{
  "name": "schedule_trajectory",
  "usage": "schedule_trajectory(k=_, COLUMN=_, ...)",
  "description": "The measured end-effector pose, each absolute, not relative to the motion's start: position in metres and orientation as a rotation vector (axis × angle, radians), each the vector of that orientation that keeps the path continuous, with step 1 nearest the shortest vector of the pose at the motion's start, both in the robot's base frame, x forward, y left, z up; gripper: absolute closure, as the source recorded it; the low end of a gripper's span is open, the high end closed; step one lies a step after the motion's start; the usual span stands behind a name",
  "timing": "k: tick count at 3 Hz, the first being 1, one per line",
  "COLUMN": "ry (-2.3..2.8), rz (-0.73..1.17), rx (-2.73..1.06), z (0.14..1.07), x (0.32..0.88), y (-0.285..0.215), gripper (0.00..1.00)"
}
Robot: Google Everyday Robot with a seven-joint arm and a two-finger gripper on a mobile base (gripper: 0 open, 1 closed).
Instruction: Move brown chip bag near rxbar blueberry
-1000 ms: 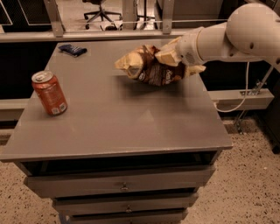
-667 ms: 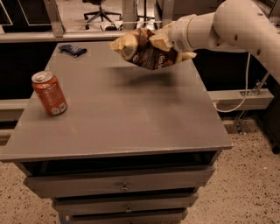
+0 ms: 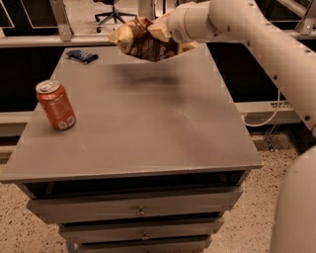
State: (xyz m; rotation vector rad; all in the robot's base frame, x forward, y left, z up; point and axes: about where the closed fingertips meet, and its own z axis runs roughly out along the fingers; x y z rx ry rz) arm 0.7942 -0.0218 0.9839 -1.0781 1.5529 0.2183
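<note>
The brown chip bag [image 3: 140, 39], crinkled tan-yellow with dark brown print, hangs in the air above the far middle of the grey cabinet top [image 3: 148, 123]. My gripper [image 3: 165, 33] is shut on the bag's upper middle, with the white arm reaching in from the upper right. The rxbar blueberry [image 3: 82, 56], a small flat dark blue bar, lies at the far left corner of the top, to the left of and below the bag.
An orange-red soda can [image 3: 56, 105] stands upright near the left edge. The cabinet has drawers [image 3: 140, 211] below its front edge. A rail and an office chair [image 3: 111, 10] are behind the table. A white cable [image 3: 269, 116] hangs at the right.
My gripper has lifted the chip bag higher and carried it left and toward the far edge, closer to the blue bar. The can and bar have not moved.
</note>
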Motion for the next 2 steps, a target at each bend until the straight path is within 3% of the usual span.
schedule_trajectory(k=2, ry=1.536, rz=0.226, rx=-1.092, z=0.969, x=0.838, y=0.034, gripper=1.0)
